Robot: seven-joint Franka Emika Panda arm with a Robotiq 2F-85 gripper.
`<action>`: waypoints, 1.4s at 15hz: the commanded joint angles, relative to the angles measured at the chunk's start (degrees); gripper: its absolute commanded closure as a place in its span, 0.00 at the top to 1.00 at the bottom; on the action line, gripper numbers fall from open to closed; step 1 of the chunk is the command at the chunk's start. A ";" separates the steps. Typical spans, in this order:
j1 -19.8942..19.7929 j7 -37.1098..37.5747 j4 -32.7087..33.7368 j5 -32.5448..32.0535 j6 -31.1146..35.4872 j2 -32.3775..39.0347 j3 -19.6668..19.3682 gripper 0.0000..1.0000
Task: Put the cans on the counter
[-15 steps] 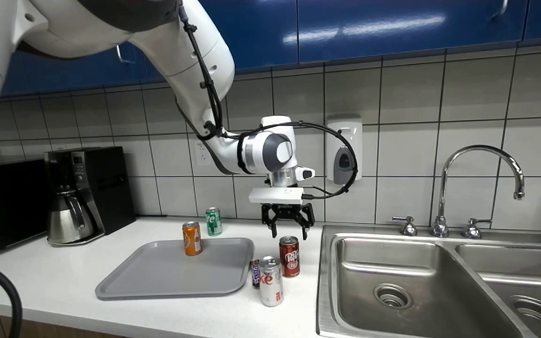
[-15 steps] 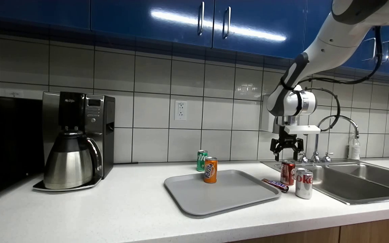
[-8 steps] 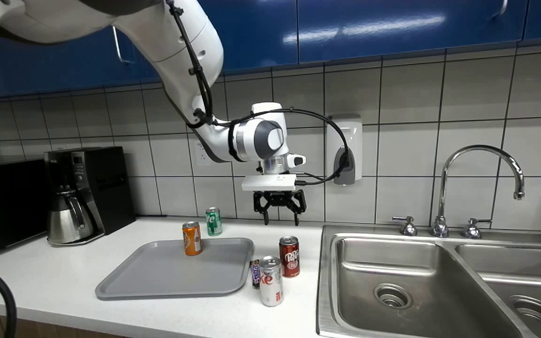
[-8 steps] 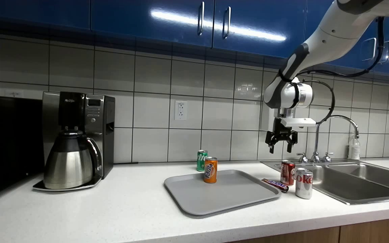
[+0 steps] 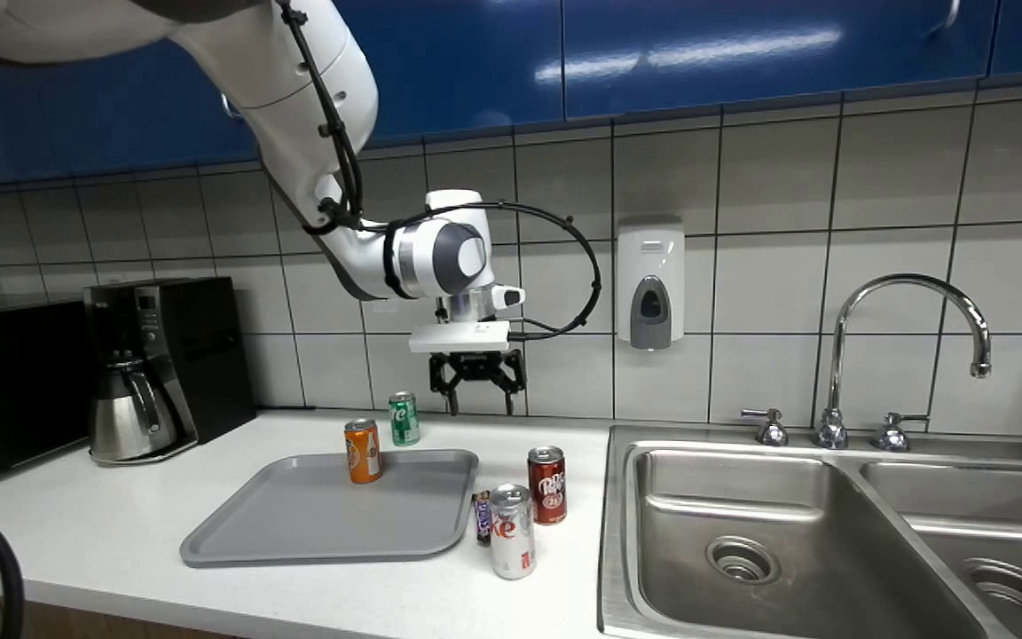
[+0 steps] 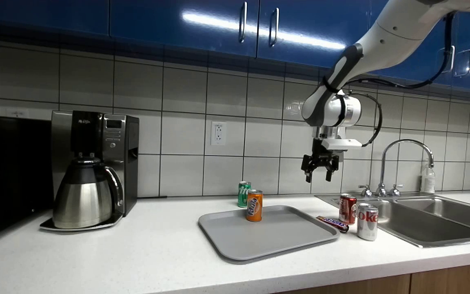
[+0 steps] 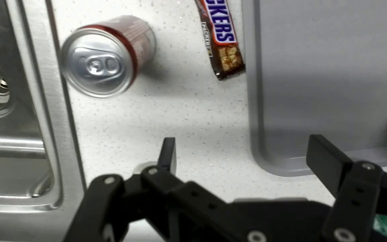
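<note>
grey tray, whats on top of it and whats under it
The orange can stands upright on the grey tray. The tray lies on the counter; anything beneath it, or beneath the can, is covered.

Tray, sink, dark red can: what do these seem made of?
Tray: likely moulded plastic, matte grey, with soft shading and rounded corners; coated metal can't be ruled out.
Sink: metal, probably stainless steel, satin finish, showing blurred bright bands.
Dark red can: metal, probably aluminium; bare shiny lid with pull tab in the wrist view, printed side.
</note>
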 commanded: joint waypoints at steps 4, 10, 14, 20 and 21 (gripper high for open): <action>2.76 -0.17 -0.66 1.16 -0.79 -1.74 3.60 1.00; 6.87 2.06 0.52 -0.23 -0.27 -1.19 5.26 1.00; 9.32 3.85 1.86 -0.96 -0.43 -0.34 5.84 1.00; 11.87 6.19 5.22 -1.95 -1.78 3.04 6.26 1.00; 12.28 6.52 6.05 -2.38 -1.86 3.96 6.19 1.00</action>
